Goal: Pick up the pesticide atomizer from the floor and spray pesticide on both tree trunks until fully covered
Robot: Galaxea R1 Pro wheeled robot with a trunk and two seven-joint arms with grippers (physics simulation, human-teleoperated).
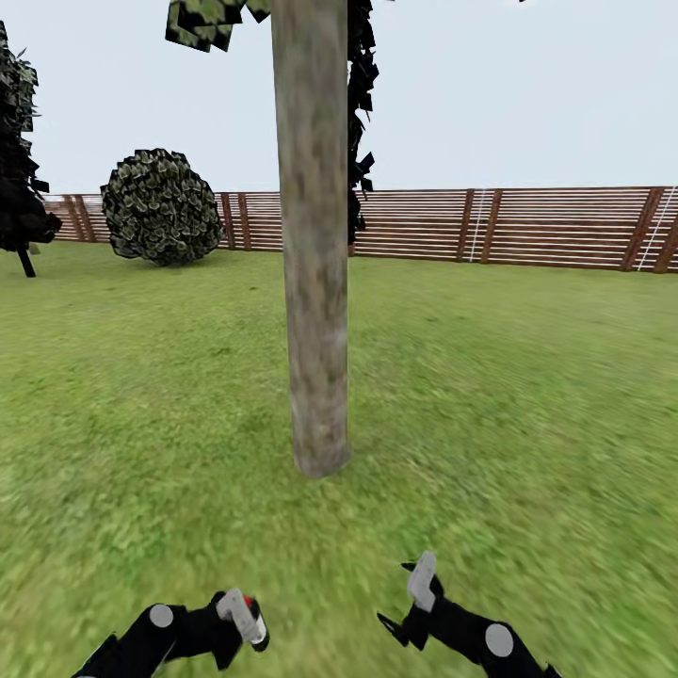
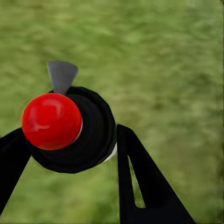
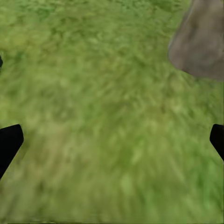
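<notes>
My left claw [image 1: 247, 617] is clenched around the pesticide atomizer [image 2: 70, 128]. In the left wrist view the two black fingers [image 2: 144, 182] press its round black body from both sides, with the shiny red cap [image 2: 51, 121] facing the camera and a small grey nozzle [image 2: 61, 77] sticking out beyond it. I think I hold it low and near my body because the bottle is small and smooth, so a short reach keeps it steady while I line up w/ the tree.

My right claw [image 1: 407, 603] is released; the finger tips [image 3: 9, 142] sit far apart at the edges of the right wrist view, with nothing btw them. It hangs over the grass, prob. kept free so it does not block the spray.

The tree trunk [image 1: 314, 235] stands upright straight in front of me, near but not touching either arm. It is a thick round column, mottled grey-beige, smooth, no branches low down. I see no white specks on the bark, so in my judgement spraying on this trunk is not begun.

The lawn [image 1: 527, 395] is blurry mottled green. Behind is a brown slat fence [image 1: 546, 226] and a round dark bush [image 1: 160, 205].
</notes>
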